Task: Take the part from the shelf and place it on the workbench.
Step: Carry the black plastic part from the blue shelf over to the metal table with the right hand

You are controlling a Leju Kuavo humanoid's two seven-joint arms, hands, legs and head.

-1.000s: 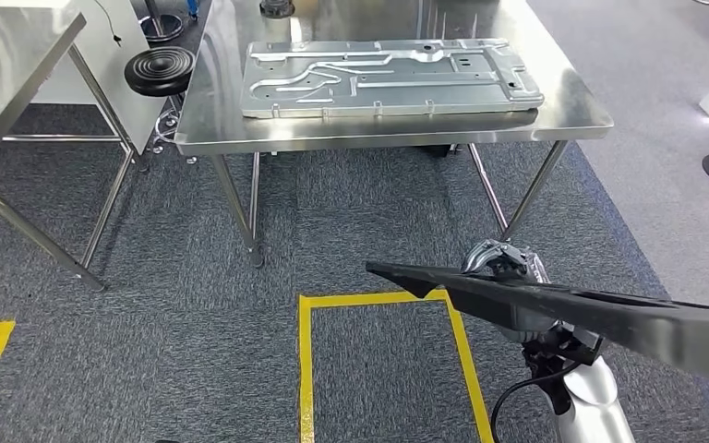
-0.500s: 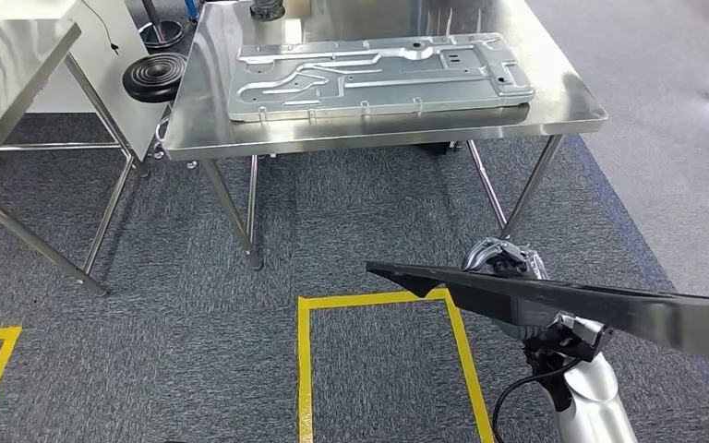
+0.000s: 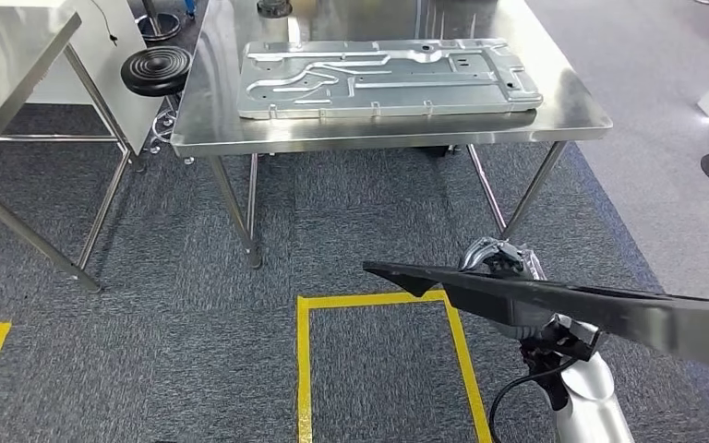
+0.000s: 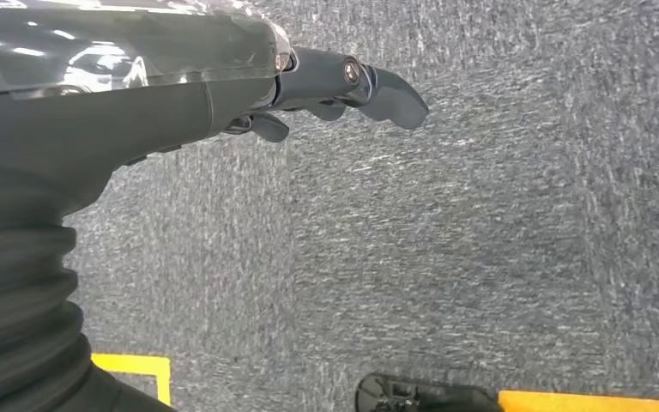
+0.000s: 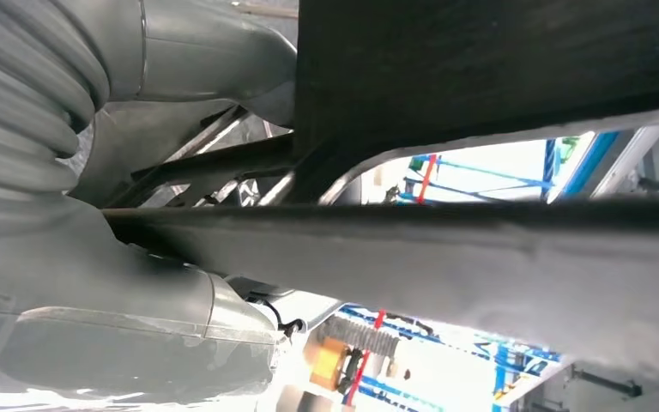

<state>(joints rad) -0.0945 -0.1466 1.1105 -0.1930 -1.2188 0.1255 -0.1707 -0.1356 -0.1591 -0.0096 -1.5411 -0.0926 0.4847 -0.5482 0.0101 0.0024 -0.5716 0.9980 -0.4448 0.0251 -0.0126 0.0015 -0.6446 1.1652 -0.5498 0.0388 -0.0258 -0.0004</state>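
Lower right, head view: black part (image 3: 563, 309) is held by the right hand (image 3: 503, 261), above the carpet; long, flat, near level
Right hand, wrist view: part (image 5: 480, 257) is clasped between grey thumb and fingers
Left hand (image 4: 223, 94): nothing is held; fingers (image 4: 386, 86) are loosely extended over the carpet
Workbench (image 3: 572, 115): ahead, well apart from the part; a silver stamped panel (image 3: 388, 78) is carried

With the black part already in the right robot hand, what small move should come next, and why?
Probably a step forward toward the workbench. The right robot hand holds the long black part over the carpet, short of the table's near edge. A stamped metal panel covers much of the top, so the landing spot needs choosing. The left robot hand hangs empty.
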